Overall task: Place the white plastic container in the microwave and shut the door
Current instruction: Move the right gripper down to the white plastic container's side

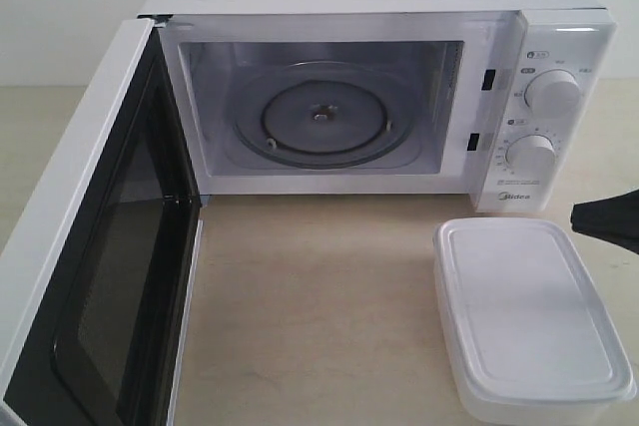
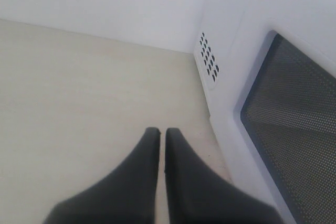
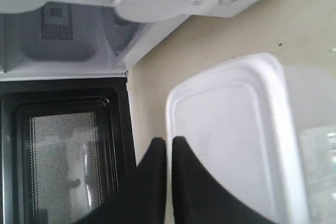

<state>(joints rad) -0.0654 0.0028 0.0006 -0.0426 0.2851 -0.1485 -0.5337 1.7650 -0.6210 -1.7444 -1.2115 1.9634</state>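
Observation:
The white microwave [image 1: 559, 37] stands at the back with its door [image 1: 90, 276] swung wide open to the left, and the glass turntable [image 1: 319, 117] shows inside. The white plastic container [image 1: 529, 316] rests lidded on the table at the front right, in front of the knobs. My right gripper [image 1: 584, 216] enters from the right edge, just above the container's far corner; in the right wrist view this gripper [image 3: 169, 141] is shut and empty over the container [image 3: 231, 135]. My left gripper [image 2: 159, 130] is shut, empty, over bare table beside the door's outer face [image 2: 294, 124].
Two round knobs [image 1: 552, 90] sit on the microwave's right panel. The open door takes up the table's left side. Beige tabletop [image 1: 319, 296] lies between door and container. A pale wall stands behind.

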